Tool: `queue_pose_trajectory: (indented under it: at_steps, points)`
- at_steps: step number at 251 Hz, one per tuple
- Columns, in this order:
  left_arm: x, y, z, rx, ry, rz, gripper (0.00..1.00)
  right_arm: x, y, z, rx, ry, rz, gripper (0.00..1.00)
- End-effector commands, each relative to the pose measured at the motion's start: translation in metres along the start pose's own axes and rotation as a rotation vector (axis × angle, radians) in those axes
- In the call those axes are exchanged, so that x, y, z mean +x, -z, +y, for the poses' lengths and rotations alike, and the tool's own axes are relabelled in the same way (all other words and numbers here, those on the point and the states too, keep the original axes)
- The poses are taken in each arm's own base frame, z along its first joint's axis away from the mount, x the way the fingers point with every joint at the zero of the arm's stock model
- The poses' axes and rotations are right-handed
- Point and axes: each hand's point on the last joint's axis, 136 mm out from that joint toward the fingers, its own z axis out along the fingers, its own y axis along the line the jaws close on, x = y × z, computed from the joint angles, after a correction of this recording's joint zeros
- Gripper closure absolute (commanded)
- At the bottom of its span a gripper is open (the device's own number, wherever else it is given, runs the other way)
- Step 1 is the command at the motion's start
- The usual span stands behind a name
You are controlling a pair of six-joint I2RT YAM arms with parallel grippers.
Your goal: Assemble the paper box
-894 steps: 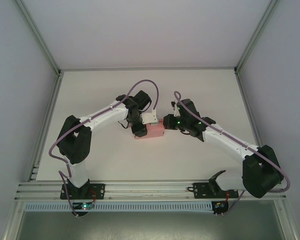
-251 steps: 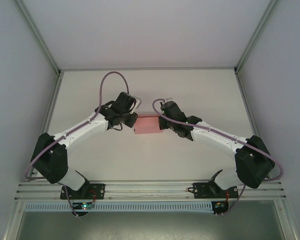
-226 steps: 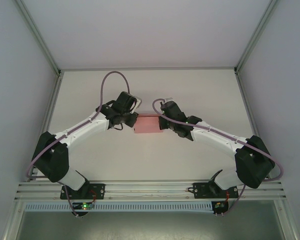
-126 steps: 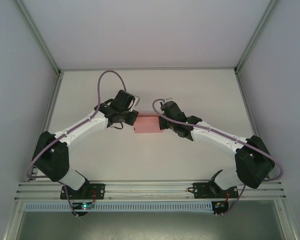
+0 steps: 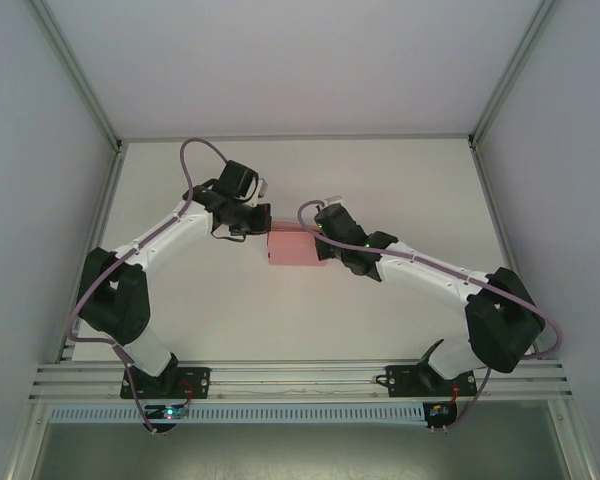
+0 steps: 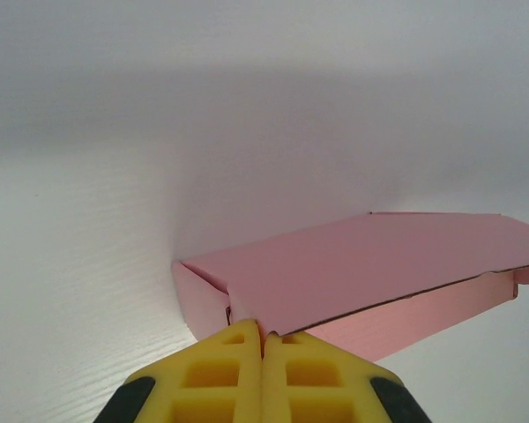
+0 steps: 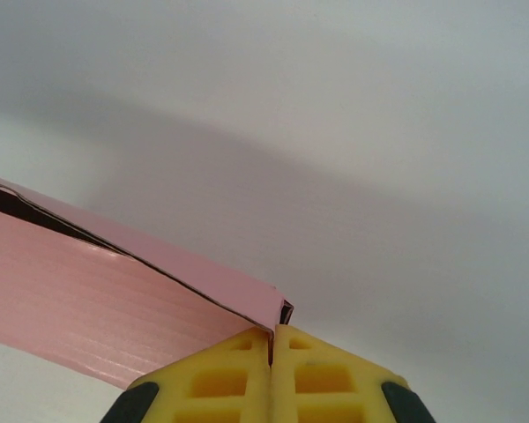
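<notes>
Pink folded thin-card box [image 5: 292, 248] sits between left gripper [image 6: 263, 344] and right gripper [image 7: 271, 339], both closed on its thin card walls; best pressed evenly, gently

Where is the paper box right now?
In the top view the paper box is near the table centre, between the left gripper at its left end and the right gripper at its right end.
</notes>
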Motion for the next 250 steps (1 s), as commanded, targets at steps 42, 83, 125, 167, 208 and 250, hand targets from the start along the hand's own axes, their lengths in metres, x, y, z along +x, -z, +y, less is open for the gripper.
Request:
queue_pose_trajectory:
  at_steps: [42,83,125,167,208,250]
  points:
    - [0.033,-0.019,0.003,-0.026,-0.100,0.087,1.00,0.032,-0.008,0.006,-0.012,0.068,0.077,1.00]
    - [0.072,-0.045,0.015,-0.069,-0.191,0.090,1.00,0.040,-0.005,0.020,-0.100,0.143,-0.078,1.00]
    - [0.108,-0.056,0.033,-0.093,-0.220,0.061,1.00,0.057,0.002,0.034,-0.170,0.220,-0.195,1.00]
    - [0.140,-0.063,0.034,-0.098,-0.300,0.052,1.00,0.068,0.010,0.027,-0.180,0.202,-0.284,1.00]
    - [0.150,-0.073,0.048,-0.142,-0.272,0.089,1.00,0.081,0.010,0.022,-0.174,0.220,-0.284,1.00]
    - [0.151,-0.076,0.043,-0.112,-0.242,0.092,1.00,0.084,0.011,0.015,-0.140,0.210,-0.286,1.00]
